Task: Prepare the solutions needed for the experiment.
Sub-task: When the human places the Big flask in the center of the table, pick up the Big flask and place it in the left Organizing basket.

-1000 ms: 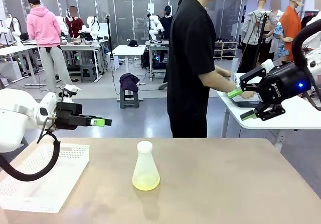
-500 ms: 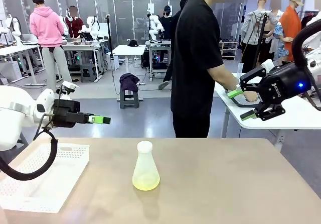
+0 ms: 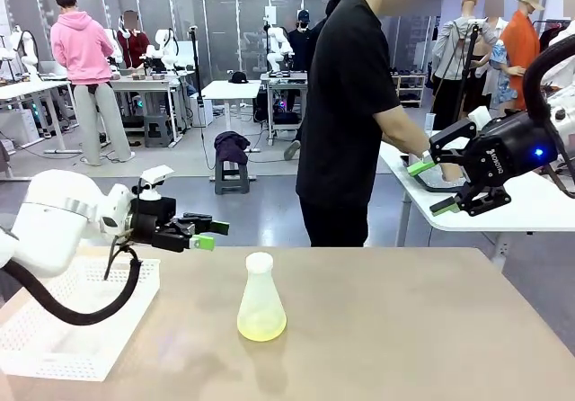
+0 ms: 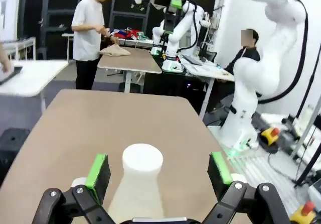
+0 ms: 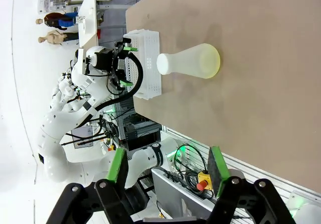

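Flask between spread fingers

While parted, left gripper (image 3: 207,234) hovers beside white basket (image 3: 54,325), framing frosted conical flask (image 4: 136,189) with pale yellow solution (image 3: 261,328) mid-table. Right gripper (image 3: 431,186), jaws apart, well off. Nothing between.

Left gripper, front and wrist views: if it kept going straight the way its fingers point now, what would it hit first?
Most likely the conical flask: in the wrist view the left gripper stands open with the flask's capped neck centred between its pads. Depth between them is unclear.
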